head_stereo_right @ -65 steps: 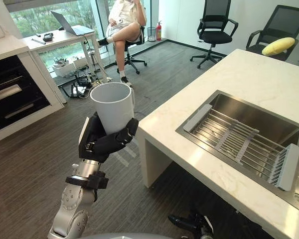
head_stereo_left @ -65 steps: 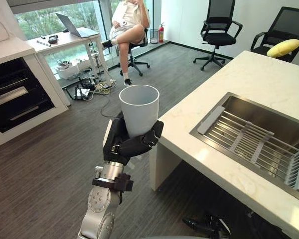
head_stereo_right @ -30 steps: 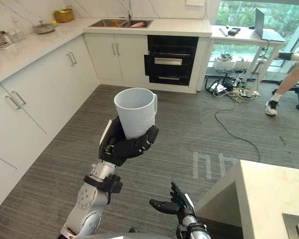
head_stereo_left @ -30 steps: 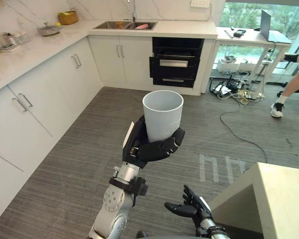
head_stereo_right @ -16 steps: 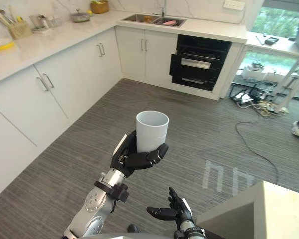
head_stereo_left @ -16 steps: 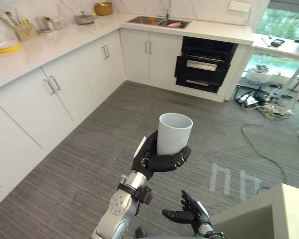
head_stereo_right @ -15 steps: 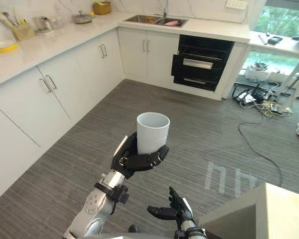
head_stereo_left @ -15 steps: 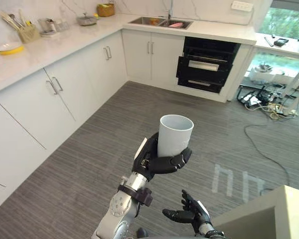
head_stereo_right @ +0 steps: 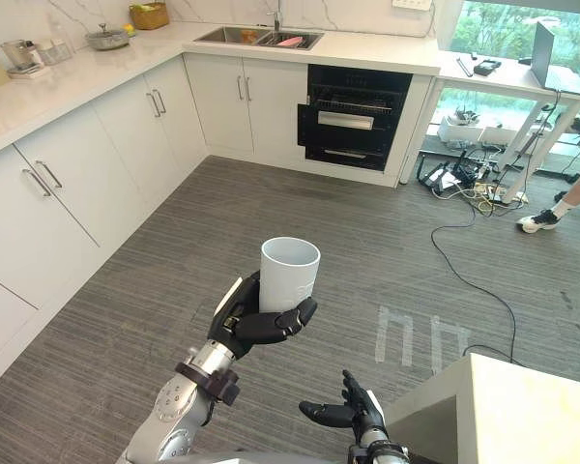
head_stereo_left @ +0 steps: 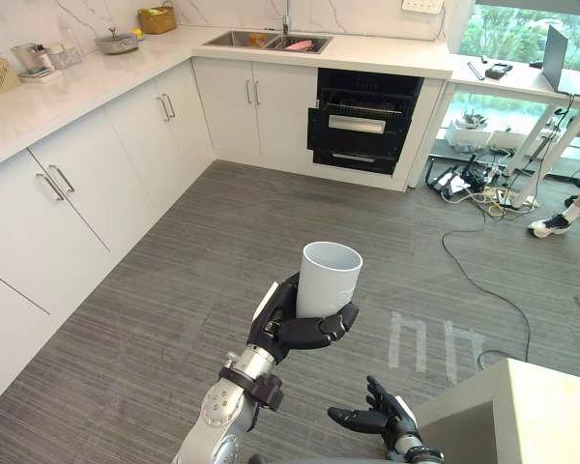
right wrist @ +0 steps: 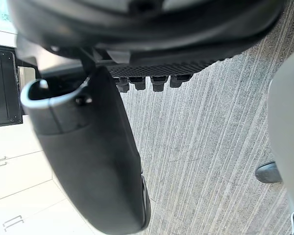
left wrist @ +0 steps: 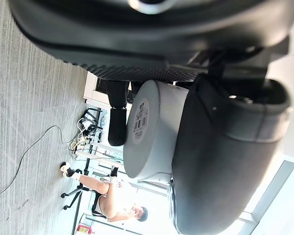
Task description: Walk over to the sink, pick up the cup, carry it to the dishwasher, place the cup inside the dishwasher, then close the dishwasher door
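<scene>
Left eye view: the white cup stands upright at lower centre above the grey plank floor, with the left hand clamped round its lower half. The right hand hangs at the bottom edge, fingers loosely spread, holding nothing. The black dishwasher sits at top centre under the bench, with the sink to its left, and 1 shoe shows at the right edge.

Right eye view: the cup is well apart from the dishwasher.

Left wrist view: the cup's base and wall are wedged between thumb and fingers; a seated person is beyond.

Right wrist view: the thumb is straight and the fingers uncurled over the floor.
</scene>
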`<state>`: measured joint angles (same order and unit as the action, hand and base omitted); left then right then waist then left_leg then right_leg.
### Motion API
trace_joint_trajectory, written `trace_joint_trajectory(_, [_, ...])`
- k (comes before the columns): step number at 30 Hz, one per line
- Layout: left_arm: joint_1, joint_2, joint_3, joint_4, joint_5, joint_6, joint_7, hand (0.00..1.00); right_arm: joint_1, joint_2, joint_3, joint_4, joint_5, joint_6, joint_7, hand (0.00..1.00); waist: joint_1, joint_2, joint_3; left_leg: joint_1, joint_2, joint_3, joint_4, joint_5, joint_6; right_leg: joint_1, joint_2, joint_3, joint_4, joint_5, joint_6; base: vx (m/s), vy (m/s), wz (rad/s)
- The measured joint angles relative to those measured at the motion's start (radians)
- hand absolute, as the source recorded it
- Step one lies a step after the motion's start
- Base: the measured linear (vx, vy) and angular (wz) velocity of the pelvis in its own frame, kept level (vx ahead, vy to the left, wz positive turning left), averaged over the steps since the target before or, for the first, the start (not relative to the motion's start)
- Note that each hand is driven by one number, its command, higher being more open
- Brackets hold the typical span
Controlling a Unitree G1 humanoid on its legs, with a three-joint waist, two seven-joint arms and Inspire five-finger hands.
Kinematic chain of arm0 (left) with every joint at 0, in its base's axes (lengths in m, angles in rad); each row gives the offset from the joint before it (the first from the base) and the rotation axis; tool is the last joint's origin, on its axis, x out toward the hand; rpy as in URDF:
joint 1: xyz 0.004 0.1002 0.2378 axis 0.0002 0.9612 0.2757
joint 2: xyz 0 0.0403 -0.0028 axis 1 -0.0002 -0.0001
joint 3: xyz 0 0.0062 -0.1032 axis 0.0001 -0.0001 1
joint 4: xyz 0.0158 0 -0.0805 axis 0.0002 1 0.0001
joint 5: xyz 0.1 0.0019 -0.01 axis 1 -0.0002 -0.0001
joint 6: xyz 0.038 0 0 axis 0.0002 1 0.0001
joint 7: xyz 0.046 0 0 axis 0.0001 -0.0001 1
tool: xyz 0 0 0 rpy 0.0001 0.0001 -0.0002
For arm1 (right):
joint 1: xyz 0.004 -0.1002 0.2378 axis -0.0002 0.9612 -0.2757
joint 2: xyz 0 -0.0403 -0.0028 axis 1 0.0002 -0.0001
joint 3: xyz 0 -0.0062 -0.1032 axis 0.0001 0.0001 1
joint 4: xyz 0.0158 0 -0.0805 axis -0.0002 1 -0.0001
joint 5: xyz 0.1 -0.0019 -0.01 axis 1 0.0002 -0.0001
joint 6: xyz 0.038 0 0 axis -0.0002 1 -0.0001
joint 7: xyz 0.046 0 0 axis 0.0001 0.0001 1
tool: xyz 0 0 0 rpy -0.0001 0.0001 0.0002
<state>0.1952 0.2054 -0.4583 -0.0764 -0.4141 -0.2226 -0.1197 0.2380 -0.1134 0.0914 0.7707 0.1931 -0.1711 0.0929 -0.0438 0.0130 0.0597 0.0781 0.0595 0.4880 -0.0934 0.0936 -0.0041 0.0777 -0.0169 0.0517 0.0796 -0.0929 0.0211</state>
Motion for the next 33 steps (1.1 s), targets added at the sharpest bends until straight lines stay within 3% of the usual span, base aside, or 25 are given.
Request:
trace_joint_trajectory(5, [0.000,0.000,0.002,0.002,0.000,0.000,0.002,0.00,0.003,0.001,0.000,-0.002,0.000,0.000,0.000,1.00,-0.002,-0.002,0.001,0.000,0.003,0.009,0.000,-0.001,-0.002,0.000,0.002,0.012,-0.010,0.000,0.001,0.00,0.000,-0.04])
trace_joint_trajectory(10, [0.000,-0.024,0.026,0.096,-0.001,0.001,0.013,0.00,0.025,0.006,-0.002,-0.041,0.001,0.002,-0.006,1.00,-0.017,-0.003,0.000,0.001,0.007,0.006,0.001,-0.004,-0.005,0.010,-0.015,-0.073,-0.032,0.003,0.008,0.02,-0.012,0.01])
trace_joint_trajectory(15, [0.004,-0.039,0.063,0.197,-0.025,0.005,0.048,0.00,0.057,0.016,-0.005,-0.094,0.001,0.004,-0.019,1.00,-0.027,-0.002,-0.001,0.001,0.008,-0.008,0.005,-0.007,-0.010,0.018,-0.014,-0.098,-0.031,0.005,0.004,0.05,-0.034,0.08])
trace_joint_trajectory(24, [0.070,-0.049,0.140,0.189,-0.038,-0.001,0.097,0.00,0.084,0.018,-0.010,-0.172,-0.015,0.002,-0.024,1.00,-0.024,-0.001,-0.001,0.009,-0.009,-0.025,0.005,-0.007,-0.008,0.008,-0.033,-0.112,0.015,-0.019,0.015,-0.02,0.009,0.05])
trace_joint_trajectory(28, [0.118,-0.053,0.173,0.099,-0.038,-0.004,0.099,0.00,0.100,0.014,-0.036,-0.202,-0.039,0.001,-0.012,1.00,-0.018,-0.005,0.001,-0.002,-0.037,-0.032,0.005,-0.024,0.002,-0.045,-0.067,-0.120,0.107,-0.084,0.023,-0.05,0.055,0.06])
trace_joint_trajectory(30, [0.121,-0.062,0.187,0.019,-0.039,-0.006,0.099,0.00,0.126,0.006,-0.059,-0.232,-0.040,0.001,-0.012,1.00,-0.020,-0.018,0.009,-0.028,-0.082,-0.081,0.046,-0.066,0.033,-0.078,-0.121,-0.147,0.196,-0.114,0.063,0.02,0.078,0.36])
trace_joint_trajectory(31, [0.121,-0.066,0.189,0.011,-0.039,-0.008,0.099,0.00,0.128,0.002,-0.063,-0.235,-0.039,0.001,-0.012,1.00,-0.022,-0.018,0.009,-0.031,-0.085,-0.086,0.051,-0.073,0.036,-0.082,-0.121,-0.151,0.219,-0.115,0.065,0.04,0.085,0.23])
trace_joint_trajectory(33, [0.120,-0.089,0.217,-0.021,-0.042,-0.039,0.100,0.00,0.125,-0.002,-0.066,-0.239,-0.040,0.002,-0.012,1.00,-0.012,-0.015,0.021,-0.038,-0.089,-0.095,0.096,-0.105,0.062,-0.208,-0.160,-0.196,0.489,-0.099,0.069,0.05,0.086,-0.04])
